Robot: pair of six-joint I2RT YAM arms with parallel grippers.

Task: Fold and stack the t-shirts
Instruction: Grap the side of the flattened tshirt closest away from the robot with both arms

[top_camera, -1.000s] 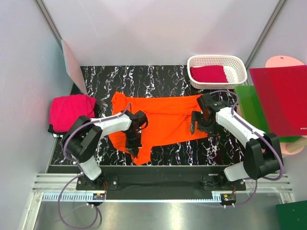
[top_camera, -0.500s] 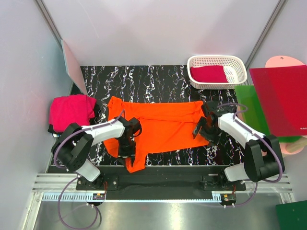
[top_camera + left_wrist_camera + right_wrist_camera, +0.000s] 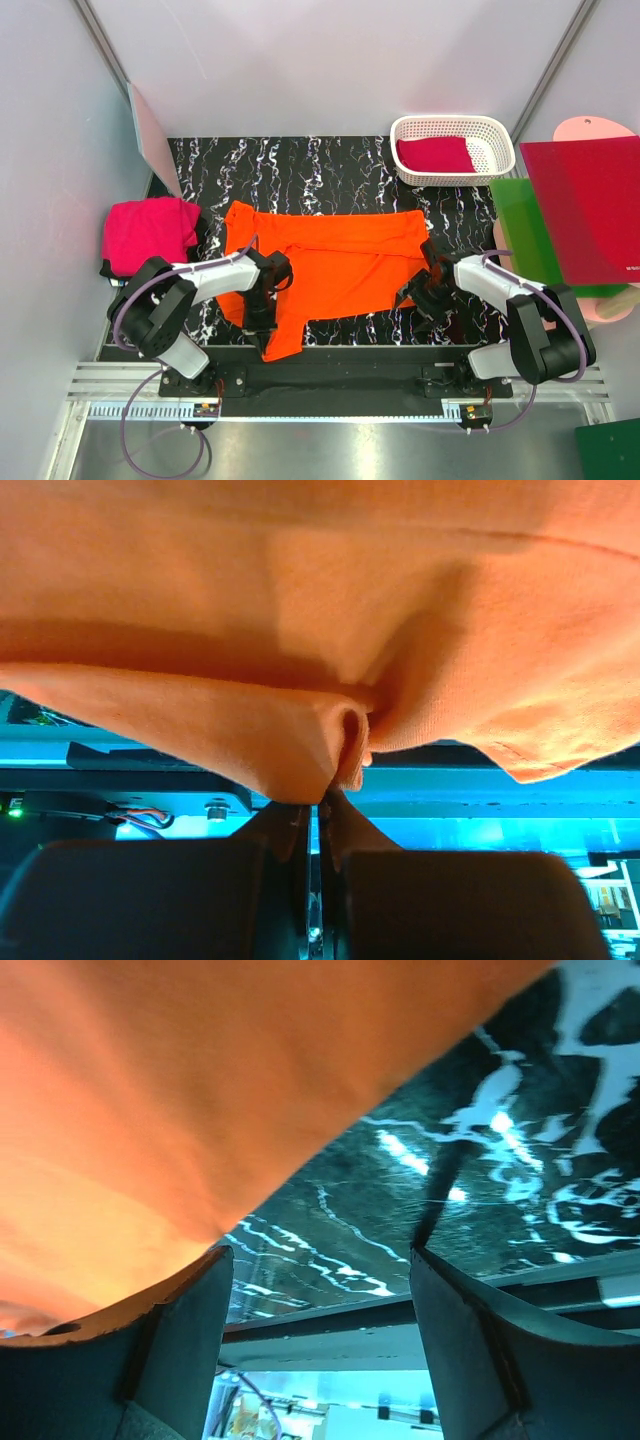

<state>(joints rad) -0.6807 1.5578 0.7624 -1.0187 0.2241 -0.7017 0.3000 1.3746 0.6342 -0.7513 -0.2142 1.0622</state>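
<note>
Three t-shirts are in view. The orange t-shirt lies spread and partly folded across the middle of the black marbled table, a magenta t-shirt sits bundled at the table's left edge, and a crimson t-shirt rests in the one white basket at the far right. The left gripper is clenched on a fold of the orange t-shirt's near-left part, while the right gripper stands released at its near-right corner, one finger seemingly brushing the hem.
</note>
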